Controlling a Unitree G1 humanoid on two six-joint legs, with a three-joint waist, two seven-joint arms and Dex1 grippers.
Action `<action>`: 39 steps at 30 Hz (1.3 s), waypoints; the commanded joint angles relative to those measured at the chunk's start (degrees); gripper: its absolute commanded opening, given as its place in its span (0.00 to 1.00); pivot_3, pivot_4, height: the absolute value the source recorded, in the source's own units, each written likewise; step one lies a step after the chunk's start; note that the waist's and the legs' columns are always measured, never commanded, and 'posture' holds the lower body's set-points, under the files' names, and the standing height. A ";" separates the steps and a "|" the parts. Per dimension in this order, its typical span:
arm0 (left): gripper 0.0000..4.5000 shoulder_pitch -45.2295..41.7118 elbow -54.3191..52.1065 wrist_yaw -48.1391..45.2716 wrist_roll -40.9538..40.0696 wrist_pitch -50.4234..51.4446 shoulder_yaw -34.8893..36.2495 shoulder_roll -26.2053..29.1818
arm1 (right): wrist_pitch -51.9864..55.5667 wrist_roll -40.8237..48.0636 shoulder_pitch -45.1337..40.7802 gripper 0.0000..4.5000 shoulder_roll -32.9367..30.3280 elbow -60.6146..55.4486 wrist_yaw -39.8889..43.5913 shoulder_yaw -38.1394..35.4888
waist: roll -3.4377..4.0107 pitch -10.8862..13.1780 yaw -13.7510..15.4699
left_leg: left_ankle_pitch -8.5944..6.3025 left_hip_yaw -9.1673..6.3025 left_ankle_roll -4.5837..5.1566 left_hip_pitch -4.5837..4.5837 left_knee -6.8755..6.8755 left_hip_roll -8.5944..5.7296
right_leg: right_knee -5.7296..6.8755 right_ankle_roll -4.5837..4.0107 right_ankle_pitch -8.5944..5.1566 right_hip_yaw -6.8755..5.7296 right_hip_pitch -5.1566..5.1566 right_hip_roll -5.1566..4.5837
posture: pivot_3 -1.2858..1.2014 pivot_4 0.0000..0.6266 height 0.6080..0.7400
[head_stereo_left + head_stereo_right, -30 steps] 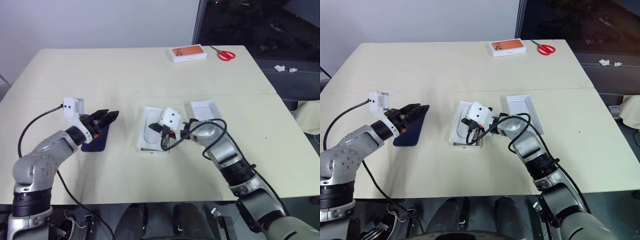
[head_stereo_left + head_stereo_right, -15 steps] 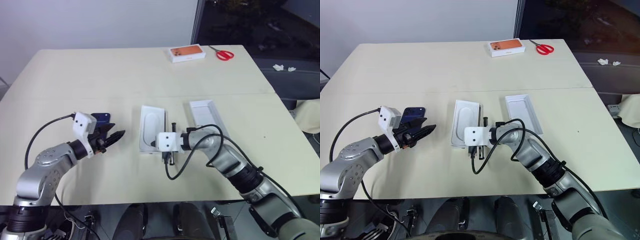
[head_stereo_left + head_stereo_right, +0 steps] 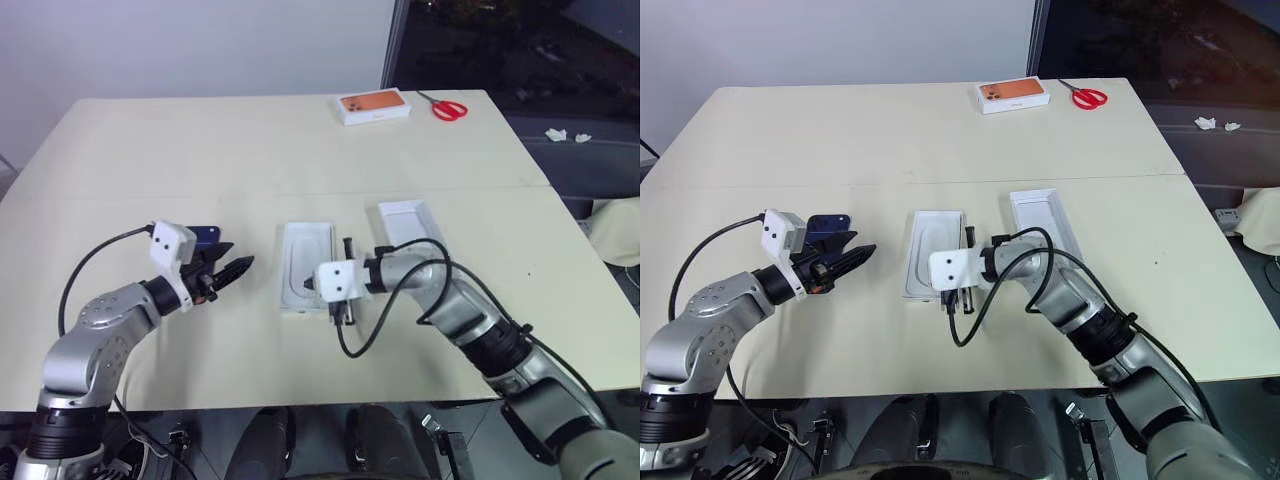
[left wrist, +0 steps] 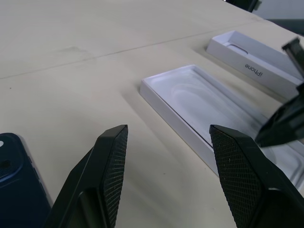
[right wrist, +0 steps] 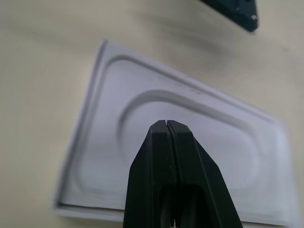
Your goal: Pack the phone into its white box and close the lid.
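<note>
Moving my spread, empty left end effector point(image 3: 238, 268) off the slim dark-blue glossy phone point(image 3: 203, 236) left it just behind, lengthwise away from me.

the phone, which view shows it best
The right eye view: the phone lies flat on the table, its far end showing past the open left gripper. The left eye view shows less. The left wrist view catches a corner, the right wrist view an edge.
</note>
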 commanded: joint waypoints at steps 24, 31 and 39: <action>0.64 -1.19 -0.74 0.71 1.31 -0.57 0.39 -1.89 | -7.48 -10.07 -4.22 0.01 6.37 16.24 -8.14 1.85 | 0.00 -0.01 -0.14 | 0.02 0.02 -0.04 0.02 0.02 -0.02 | 0.05 0.00 0.00 0.01 -0.01 0.00 | 0.52 0.24 1.00; 0.64 -1.89 0.38 0.75 2.13 -0.80 0.00 -2.39 | -4.55 -3.69 -2.72 0.01 9.01 13.24 -5.63 -1.74 | 0.00 -0.01 -0.05 | 0.02 0.01 -0.03 0.03 0.03 -0.02 | 0.04 0.00 0.00 0.00 0.03 0.01 | 0.52 0.24 1.00; 0.64 -2.81 1.13 0.84 2.82 -0.29 0.21 -2.96 | -0.59 1.64 -6.58 0.01 11.05 11.15 -7.06 -8.58 | 0.01 0.00 -0.14 | 0.02 0.00 -0.03 0.02 0.02 0.00 | 0.07 0.01 0.00 0.01 -0.01 0.03 | 0.52 0.24 1.00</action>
